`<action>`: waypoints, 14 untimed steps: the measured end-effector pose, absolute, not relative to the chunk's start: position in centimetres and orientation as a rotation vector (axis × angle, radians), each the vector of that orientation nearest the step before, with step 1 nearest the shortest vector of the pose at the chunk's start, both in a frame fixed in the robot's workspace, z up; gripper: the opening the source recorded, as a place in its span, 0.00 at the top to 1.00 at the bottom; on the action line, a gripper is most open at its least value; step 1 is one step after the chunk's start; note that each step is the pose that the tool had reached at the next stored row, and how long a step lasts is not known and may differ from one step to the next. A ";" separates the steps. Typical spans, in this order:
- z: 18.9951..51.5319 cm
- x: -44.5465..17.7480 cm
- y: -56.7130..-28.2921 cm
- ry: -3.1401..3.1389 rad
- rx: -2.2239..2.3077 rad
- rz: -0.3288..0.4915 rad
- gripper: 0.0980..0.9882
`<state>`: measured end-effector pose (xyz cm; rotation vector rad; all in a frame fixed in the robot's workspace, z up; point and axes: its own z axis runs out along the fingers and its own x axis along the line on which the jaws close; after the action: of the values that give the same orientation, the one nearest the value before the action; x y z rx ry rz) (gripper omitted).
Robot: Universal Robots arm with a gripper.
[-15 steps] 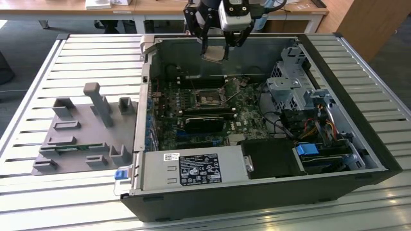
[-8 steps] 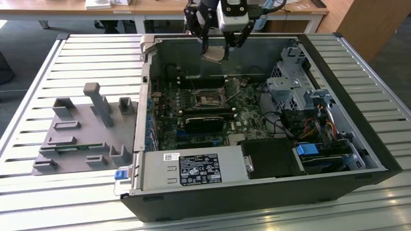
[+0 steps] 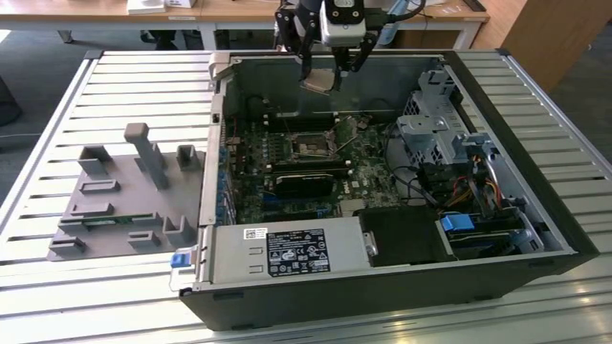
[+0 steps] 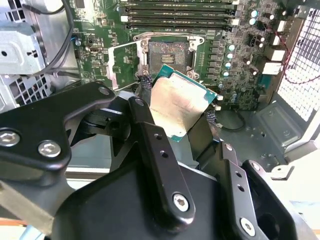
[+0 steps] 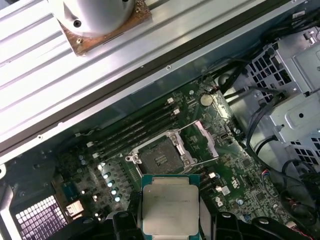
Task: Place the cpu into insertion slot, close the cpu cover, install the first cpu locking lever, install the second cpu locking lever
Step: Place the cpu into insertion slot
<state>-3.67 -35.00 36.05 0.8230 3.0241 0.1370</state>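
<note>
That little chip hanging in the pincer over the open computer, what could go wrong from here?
The pincer grips the cpu only by its edges above the board; it could slip and fall.
The insertion slot lies open with bare contacts; a skewed landing might damage them.
The cpu cover stands raised beside the slot and could get bumped.
</note>
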 end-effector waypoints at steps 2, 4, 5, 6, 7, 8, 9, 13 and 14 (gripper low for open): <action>36.0 -3.7 -35.0 3.016 0.849 0.137 0.50; 36.0 -3.7 -35.0 3.008 0.874 0.137 0.50; 36.0 -3.7 -35.0 3.005 0.885 0.137 0.50; 36.0 -3.7 -35.0 3.001 0.895 0.137 0.50; 36.0 -3.7 -35.0 2.998 0.906 0.137 0.50; 36.0 -3.7 -35.0 2.994 0.917 0.137 0.50; 36.0 -3.7 -35.0 2.990 0.928 0.137 0.50; 36.0 -3.7 -35.0 2.976 0.970 0.136 0.50; 36.0 -3.7 -35.0 2.972 0.979 0.136 0.50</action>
<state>-3.67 -35.00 36.02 0.9792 2.9725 0.1362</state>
